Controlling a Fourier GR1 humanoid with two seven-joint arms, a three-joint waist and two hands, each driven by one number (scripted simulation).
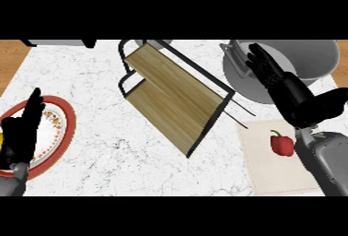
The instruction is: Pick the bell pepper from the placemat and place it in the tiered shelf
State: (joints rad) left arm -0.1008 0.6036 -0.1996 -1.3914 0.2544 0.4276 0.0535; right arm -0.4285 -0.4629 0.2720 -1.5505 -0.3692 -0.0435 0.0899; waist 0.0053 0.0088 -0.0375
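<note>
- Closest in, the robot's grey right forearm (325, 161) enters at the lower right, just beside the glossy red bell pepper (282, 144).
- That pepper lies on the pale beige rectangular placemat (268, 173), in its upper middle part, stem pointing away from the robot. Nothing holds it.
- The black right hand (291, 90) is open, fingers straight and spread, over the rim of the large grey metal pot (319, 57) (so beyond the pepper, not on it).
- The black left hand (20, 131) rests open, fingers up, at the left edge over the round white plate with a red rim (62, 120).
- The black wire tiered shelf with two wooden boards (173, 99) stands aslant mid-way across the white marble counter (129, 152), one corner near the placemat's upper left corner.
- Step in hand, as I judge it: the reach for the pepper, with no grasp made yet.
- To do it well, draw the right hand back over the mat and lower it with thumb and fingers on opposite sides of the pepper's body, not the stem. Curl them only once the pepper sits between them.
- Lift well clear before swinging left, since the shelf's wire frame stands between the mat and the boards.
</note>
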